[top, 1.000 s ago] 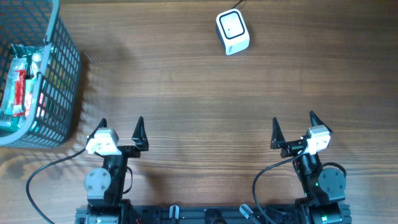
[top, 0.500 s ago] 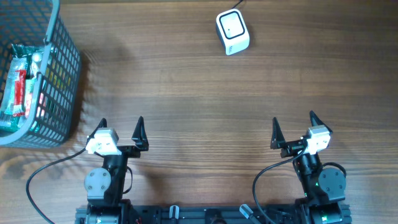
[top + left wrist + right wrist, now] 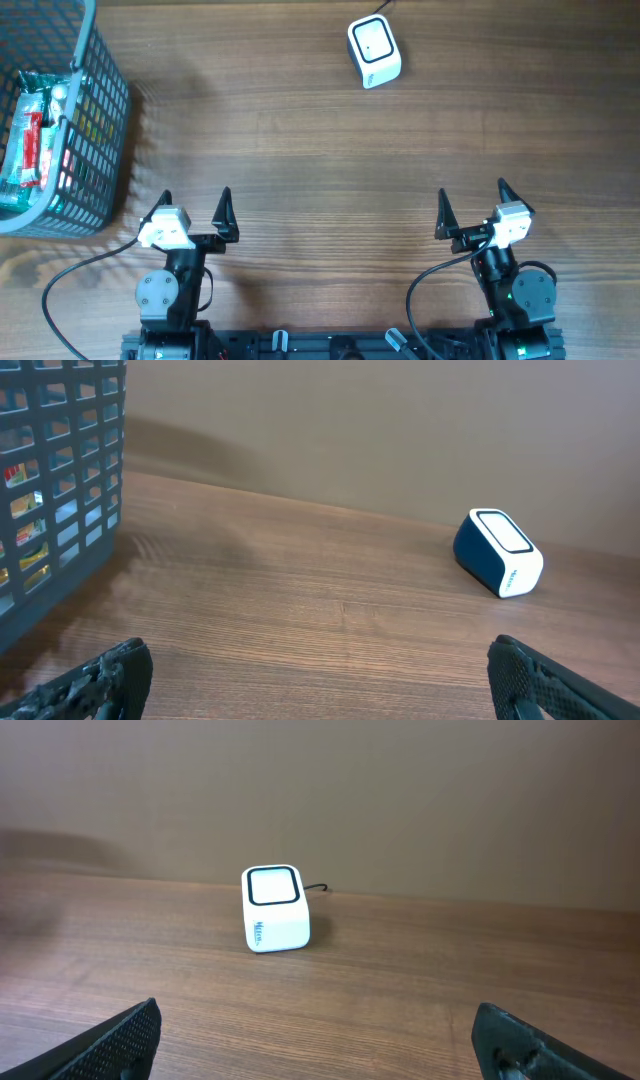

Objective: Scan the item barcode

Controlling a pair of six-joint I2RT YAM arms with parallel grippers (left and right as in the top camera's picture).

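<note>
A white barcode scanner (image 3: 374, 51) with a dark-rimmed window stands at the far middle of the wooden table; it also shows as the scanner (image 3: 498, 552) in the left wrist view and the scanner (image 3: 275, 907) in the right wrist view. Packaged items (image 3: 28, 140) lie inside a blue-grey mesh basket (image 3: 100, 130) at the far left. My left gripper (image 3: 195, 200) rests near the front edge, open, with nothing between its fingers. Near the front right, my right gripper (image 3: 470, 198) is open and empty as well. Both are far from the scanner, but the left one is close to the basket.
The basket's wall (image 3: 60, 520) fills the left edge of the left wrist view. A thin cable (image 3: 318, 888) leaves the scanner's back. Bare wood lies between the grippers and the scanner. Black cables trail from both arm bases (image 3: 70, 285).
</note>
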